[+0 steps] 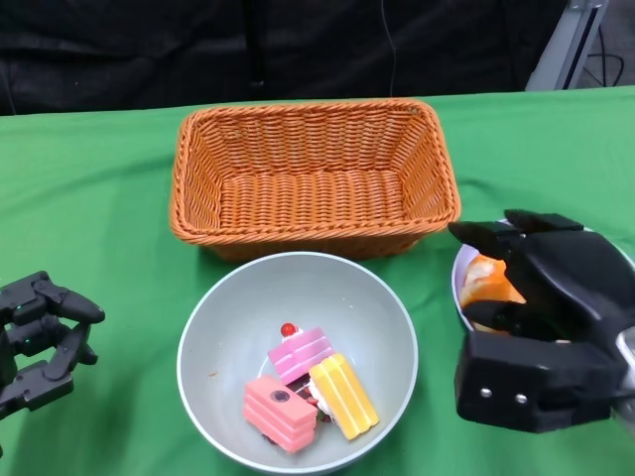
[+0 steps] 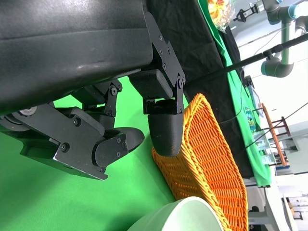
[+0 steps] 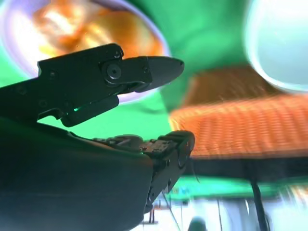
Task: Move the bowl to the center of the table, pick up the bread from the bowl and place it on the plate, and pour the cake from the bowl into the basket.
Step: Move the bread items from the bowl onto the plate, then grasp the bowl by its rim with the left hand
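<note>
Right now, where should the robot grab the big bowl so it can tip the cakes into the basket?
Probably by the bowl's bare left rim, coming in from the side with the left hand, which is empty and nearest. The cake pieces sit low in the middle, so the rim is clear, and the basket lies straight behind.

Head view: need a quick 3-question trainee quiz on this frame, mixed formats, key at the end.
1. True or false: the basket already holds cake pieces.
2. Multiple choice: the bread lies on A) the bowl, B) the plate, C) the green cloth.
3. Short answer: which hand hangs over the bread, and is the other hand holding anything?

Key
1. False: the basket is empty; the cake sits in the bowl.
2. B.
3. The right hand; the left holds nothing.
</note>
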Robot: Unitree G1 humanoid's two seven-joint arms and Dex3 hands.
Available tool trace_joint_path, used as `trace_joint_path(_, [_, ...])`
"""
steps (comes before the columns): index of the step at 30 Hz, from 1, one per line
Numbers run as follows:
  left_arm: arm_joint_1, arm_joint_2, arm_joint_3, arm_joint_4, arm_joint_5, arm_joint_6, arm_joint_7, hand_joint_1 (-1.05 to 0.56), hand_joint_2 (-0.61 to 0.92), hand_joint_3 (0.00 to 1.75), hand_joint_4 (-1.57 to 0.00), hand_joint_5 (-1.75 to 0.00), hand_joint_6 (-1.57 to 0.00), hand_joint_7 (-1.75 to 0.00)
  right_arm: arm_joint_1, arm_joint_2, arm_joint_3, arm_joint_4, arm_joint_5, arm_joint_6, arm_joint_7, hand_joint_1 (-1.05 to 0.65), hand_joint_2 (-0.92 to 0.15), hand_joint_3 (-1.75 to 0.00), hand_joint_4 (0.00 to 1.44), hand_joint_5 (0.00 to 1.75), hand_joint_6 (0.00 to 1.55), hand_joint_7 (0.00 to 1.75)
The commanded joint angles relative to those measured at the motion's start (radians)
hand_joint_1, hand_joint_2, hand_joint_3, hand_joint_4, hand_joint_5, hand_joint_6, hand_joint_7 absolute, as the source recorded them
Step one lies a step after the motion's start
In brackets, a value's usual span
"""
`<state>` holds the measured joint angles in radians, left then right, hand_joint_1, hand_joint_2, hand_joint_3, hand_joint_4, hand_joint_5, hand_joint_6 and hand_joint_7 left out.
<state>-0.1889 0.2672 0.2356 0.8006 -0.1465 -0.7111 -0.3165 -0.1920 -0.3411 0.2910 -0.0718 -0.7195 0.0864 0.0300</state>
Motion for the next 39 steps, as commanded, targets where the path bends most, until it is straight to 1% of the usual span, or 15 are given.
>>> trace_joint_path(1, [-0.002, 0.02, 0.004, -0.006, 0.002, -0.007, 0.003, -0.01, 0.66, 0.83, -0.78, -1.42, -0.81, -1.09, 0.053, 0.093, -0.116, 0.021, 0.261, -0.147, -0.061, -0.46, -0.92, -0.1, 0.56, 0.12, 0.6, 0.04])
trace_joint_path(7, [-0.004, 0.025, 0.003, -0.002, 0.006, -0.012, 0.001, -0.01, 0.67, 0.82, -0.78, -1.41, -0.8, -1.09, 0.118, 0.195, -0.209, 0.01, 0.591, -0.271, 0.004, -0.41, -0.92, -0.11, 0.72, 0.19, 0.73, 0.09])
trace_joint_path(12, [-0.005, 0.025, 0.003, -0.001, 0.005, -0.013, 0.0, -0.01, 0.67, 0.81, -0.78, -1.41, -0.8, -1.09, 0.126, 0.206, -0.225, 0.013, 0.634, -0.294, 0.029, -0.4, -0.92, -0.11, 0.75, 0.2, 0.75, 0.09])
trace_joint_path(13, [-0.006, 0.027, 0.003, 0.002, 0.004, -0.014, -0.002, -0.01, 0.68, 0.81, -0.78, -1.41, -0.8, -1.09, 0.159, 0.238, -0.243, -0.006, 0.75, -0.288, 0.072, -0.4, -0.92, -0.11, 0.75, 0.2, 0.75, 0.09])
trace_joint_path(14, [-0.007, 0.029, 0.004, 0.004, 0.003, -0.015, -0.004, -0.01, 0.67, 0.81, -0.79, -1.38, -0.81, -1.07, 0.183, 0.261, -0.257, -0.02, 0.84, -0.282, 0.105, -0.28, -0.9, -0.32, 0.91, 0.46, 0.91, 0.2])
trace_joint_path(15, [-0.008, 0.03, 0.004, 0.006, 0.003, -0.016, -0.005, -0.01, 0.67, 0.82, -0.8, -1.35, -0.82, -1.04, 0.2, 0.276, -0.267, -0.03, 0.903, -0.278, 0.129, -0.2, -0.84, -0.54, 0.89, 0.83, 0.97, 0.34])
trace_joint_path(16, [-0.009, 0.031, 0.004, 0.007, 0.002, -0.016, -0.006, -0.01, 0.67, 0.82, -0.81, -1.34, -0.82, -1.03, 0.209, 0.284, -0.273, -0.036, 0.939, -0.275, 0.145, -0.18, -0.81, -0.63, 0.88, 0.97, 0.98, 0.41])
trace_joint_path(18, [-0.007, 0.031, 0.004, 0.003, -0.011, -0.016, -0.027, -0.02, 0.66, 0.82, -0.81, -1.34, -0.83, -1.02, 0.228, 0.293, -0.286, -0.059, 0.988, -0.226, 0.149, -0.16, -0.78, -0.7, 0.87, 1.08, 0.98, 0.47])
trace_joint_path(19, [-0.004, 0.032, 0.003, -0.002, -0.021, -0.015, -0.044, -0.04, 0.69, 0.66, -0.78, -1.14, -0.81, -0.82, 0.243, 0.299, -0.295, -0.077, 1.023, -0.185, 0.148, -0.17, -0.82, -0.67, 0.79, 1.32, 0.86, 0.8])
trace_joint_path(21, [-0.001, 0.033, 0.004, -0.007, -0.033, -0.015, -0.066, -0.07, 0.79, 0.41, -0.77, -0.96, -0.87, -0.52, 0.259, 0.305, -0.307, -0.103, 1.061, -0.13, 0.147, -0.18, -0.87, -0.62, 0.72, 1.51, 0.71, 1.13])
trace_joint_path(22, [0.005, 0.036, 0.0, -0.02, -0.031, -0.018, -0.078, -0.1, 0.81, 0.35, -0.75, -0.9, -0.86, -0.45, 0.266, 0.304, -0.316, -0.108, 1.071, -0.111, 0.146, -0.17, -0.88, -0.61, 0.71, 1.55, 0.69, 1.18])
trace_joint_path(25, [0.034, 0.061, -0.026, -0.075, -0.006, -0.017, -0.115, -0.35, 0.9, 0.08, -0.67, -0.44, -0.75, -0.11, 0.288, 0.304, -0.338, -0.123, 1.096, -0.071, 0.145, -0.12, -0.89, -0.61, 0.67, 1.64, 0.64, 1.29])
trace_joint_path(27, [0.065, 0.093, -0.055, -0.137, 0.023, -0.009, -0.146, -0.47, 0.92, 0.07, -0.52, -0.28, -0.6, -0.03, 0.3, 0.307, -0.347, -0.128, 1.108, -0.062, 0.153, -0.11, -0.88, -0.63, 0.64, 1.68, 0.61, 1.34])
trace_joint_path(34, [0.147, 0.166, -0.129, -0.32, 0.118, -0.101, -0.184, -0.7, 0.92, 0.03, -0.33, -0.09, -0.42, 0.0, 0.314, 0.323, -0.361, -0.138, 1.106, -0.055, 0.142, -0.12, -0.82, -0.73, 0.62, 1.73, 0.58, 1.39])
trace_joint_path(39, [0.153, 0.204, -0.142, -0.333, 0.267, -0.293, -0.116, -0.72, 0.92, 0.01, -0.4, -0.1, -0.46, -0.02, 0.311, 0.335, -0.369, -0.141, 1.104, -0.039, 0.141, -0.14, -0.8, -0.78, 0.61, 1.73, 0.56, 1.41])
